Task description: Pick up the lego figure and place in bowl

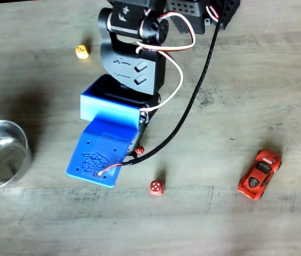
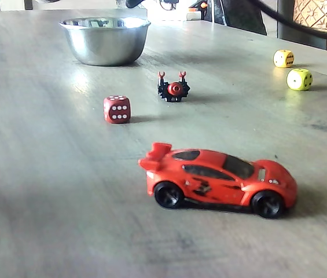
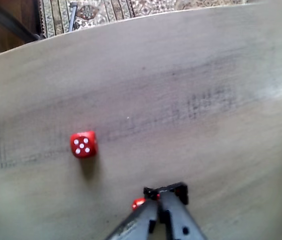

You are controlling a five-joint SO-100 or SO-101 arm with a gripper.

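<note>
The lego figure, black with a red head and red tips, lies on the table between the red die and the yellow dice, with nothing touching it. In the wrist view it peeks out just past my gripper, whose two dark fingers sit pressed together above it. From above, only a red bit of the figure shows beside the blue wrist mount, which hides the gripper. The steel bowl stands at the left edge and looks empty; in the low fixed view the bowl is at the back.
A red die lies just in front of the figure, and a red toy car sits to the right. One yellow die rests near the arm's base; two yellow dice show in the low view. A black cable hangs beside the arm.
</note>
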